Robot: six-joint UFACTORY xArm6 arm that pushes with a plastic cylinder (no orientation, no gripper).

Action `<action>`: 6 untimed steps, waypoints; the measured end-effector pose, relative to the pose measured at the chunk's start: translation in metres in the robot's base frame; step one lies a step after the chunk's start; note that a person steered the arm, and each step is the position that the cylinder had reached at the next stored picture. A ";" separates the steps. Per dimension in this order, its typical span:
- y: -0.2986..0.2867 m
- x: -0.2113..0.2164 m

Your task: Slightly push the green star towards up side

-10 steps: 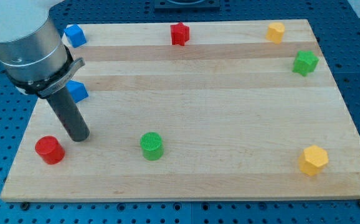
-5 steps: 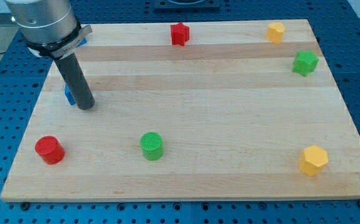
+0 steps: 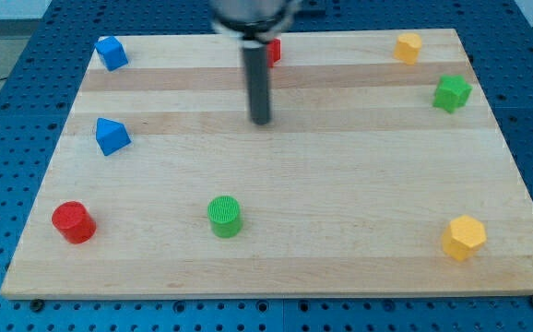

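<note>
The green star [image 3: 452, 93] sits near the right edge of the wooden board [image 3: 340, 184], toward the view's top. My rod stands blurred at the top middle, and my tip [image 3: 261, 120] sweeps over the board far to the left of the green star, just below the red star [image 3: 272, 50], which the rod partly hides.
A yellow block [image 3: 408, 46] lies at the top right and a yellow hexagon [image 3: 464, 238] at the bottom right. A green cylinder [image 3: 224, 217] and a red cylinder [image 3: 73, 222] lie along the bottom. Two blue blocks [image 3: 111, 53] [image 3: 111, 136] lie at the left.
My tip has swept from the board's left side, near the lower blue block, to the top middle by the red star. No block has visibly moved.
</note>
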State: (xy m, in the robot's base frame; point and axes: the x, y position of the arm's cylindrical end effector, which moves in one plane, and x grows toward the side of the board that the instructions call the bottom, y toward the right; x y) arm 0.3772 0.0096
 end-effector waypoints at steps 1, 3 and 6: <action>0.118 0.000; 0.233 0.060; 0.285 -0.002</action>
